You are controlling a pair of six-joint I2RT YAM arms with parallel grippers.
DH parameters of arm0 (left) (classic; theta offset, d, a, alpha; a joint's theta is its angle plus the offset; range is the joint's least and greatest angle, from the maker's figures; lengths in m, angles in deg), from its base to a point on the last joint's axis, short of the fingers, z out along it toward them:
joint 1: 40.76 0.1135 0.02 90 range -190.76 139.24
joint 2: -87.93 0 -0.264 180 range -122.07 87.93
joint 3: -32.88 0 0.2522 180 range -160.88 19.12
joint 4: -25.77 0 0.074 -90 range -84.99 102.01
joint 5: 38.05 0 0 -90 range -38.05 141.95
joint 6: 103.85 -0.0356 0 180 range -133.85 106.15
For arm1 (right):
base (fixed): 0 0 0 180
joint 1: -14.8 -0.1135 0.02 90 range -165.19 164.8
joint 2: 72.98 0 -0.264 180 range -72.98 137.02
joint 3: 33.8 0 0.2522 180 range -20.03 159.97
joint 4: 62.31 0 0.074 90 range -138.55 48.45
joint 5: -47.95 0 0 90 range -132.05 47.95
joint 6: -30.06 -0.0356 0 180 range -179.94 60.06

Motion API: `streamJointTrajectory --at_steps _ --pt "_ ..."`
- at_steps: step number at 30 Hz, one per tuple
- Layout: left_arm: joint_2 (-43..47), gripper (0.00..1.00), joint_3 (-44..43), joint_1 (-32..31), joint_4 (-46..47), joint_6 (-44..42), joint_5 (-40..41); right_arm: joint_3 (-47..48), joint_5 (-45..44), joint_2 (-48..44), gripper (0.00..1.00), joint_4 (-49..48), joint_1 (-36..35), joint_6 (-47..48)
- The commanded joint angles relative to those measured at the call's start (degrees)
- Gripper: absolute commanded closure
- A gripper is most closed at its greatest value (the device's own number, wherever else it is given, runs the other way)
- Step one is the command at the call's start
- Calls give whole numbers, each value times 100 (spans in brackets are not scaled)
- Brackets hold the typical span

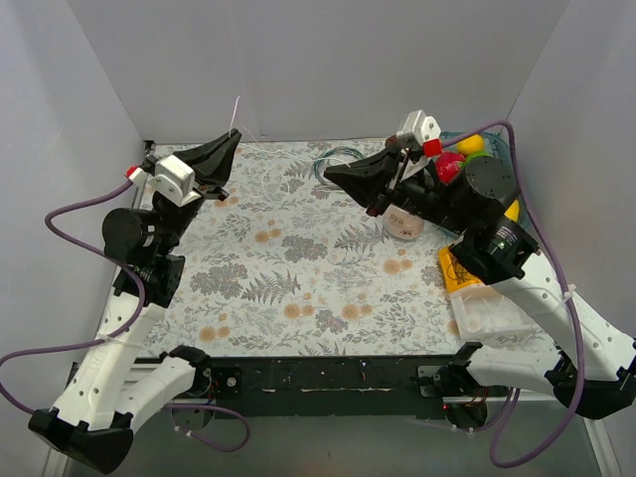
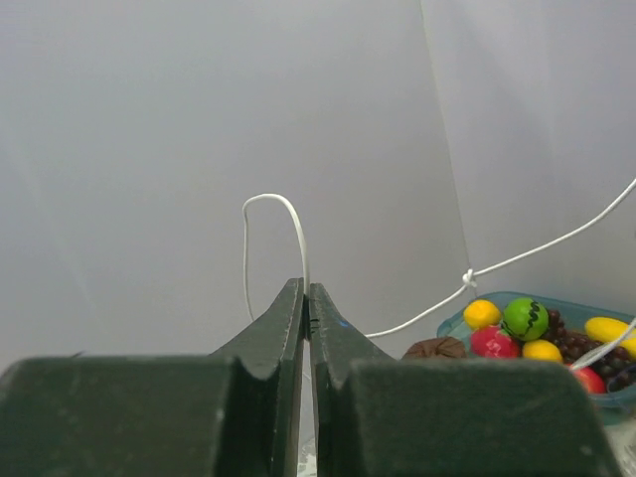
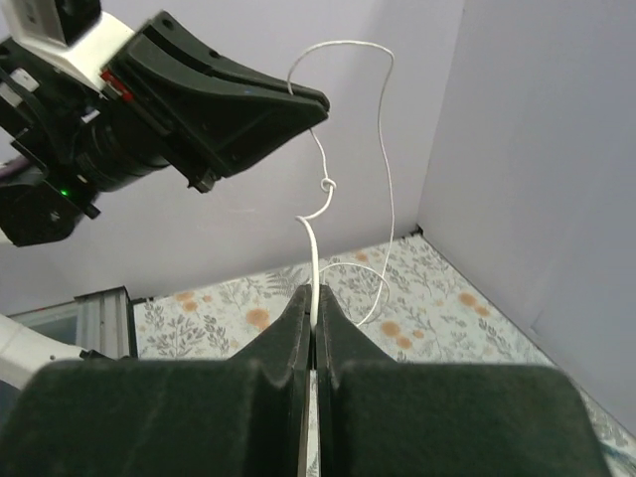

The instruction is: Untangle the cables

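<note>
A thin white cable (image 1: 237,107) with a small knot (image 3: 328,186) runs between my two grippers, held up in the air. My left gripper (image 1: 233,141) is raised at the back left and is shut on one end of the cable (image 2: 298,224), which loops above its tips (image 2: 306,288). My right gripper (image 1: 333,175) is raised at the back middle and is shut on the cable (image 3: 316,248) below the knot. The left gripper also shows in the right wrist view (image 3: 323,102). A teal cable coil (image 1: 333,159) lies on the table at the back.
A teal bowl of toy fruit (image 2: 586,310) stands at the back right, also in the top view (image 1: 489,151). A pink cup (image 1: 404,226), a yellow packet (image 1: 455,270) and a clear plastic box (image 1: 487,316) sit under the right arm. Grey walls enclose the floral table (image 1: 298,288).
</note>
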State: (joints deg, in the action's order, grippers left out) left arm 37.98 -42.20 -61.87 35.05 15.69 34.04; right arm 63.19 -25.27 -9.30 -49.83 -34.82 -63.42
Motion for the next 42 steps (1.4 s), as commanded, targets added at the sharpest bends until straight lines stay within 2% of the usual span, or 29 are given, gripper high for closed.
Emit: streamJointTrajectory --at_steps 1,5,6,7,11,15,19,23,27,34,38,42 --pt "117 100 129 18 -537 402 -640 10 -578 144 99 654 -12 304" --pt "161 100 296 18 -933 1113 -1775 -51 -168 408 99 1068 -12 322" --pt "170 100 322 18 -995 1168 -2047 -139 -79 452 99 1033 -21 322" --pt "170 100 348 18 -1021 1246 -2676 -183 -17 487 98 990 -29 314" --pt "161 100 323 18 -1432 1142 -3936 -411 -139 452 92 823 -38 524" --pt "135 100 217 18 -2075 511 -4194 -736 -166 356 82 752 -56 788" --pt "109 100 235 18 -2453 255 -4256 -1237 -149 154 70 437 -65 858" --pt "47 100 217 18 -2437 289 -4282 -1808 456 -31 59 -82 -74 788" --pt "29 100 173 10 -2445 263 -4256 -2134 616 -268 48 -399 -73 779" --pt "29 100 147 10 -2419 228 -4264 -1687 749 -15 39 267 -65 921" --pt "38 100 120 10 -2340 263 -4370 -1528 170 320 39 181 -65 491" --pt "30 100 76 10 -2174 368 -4379 -1598 291 557 41 -363 -65 173"
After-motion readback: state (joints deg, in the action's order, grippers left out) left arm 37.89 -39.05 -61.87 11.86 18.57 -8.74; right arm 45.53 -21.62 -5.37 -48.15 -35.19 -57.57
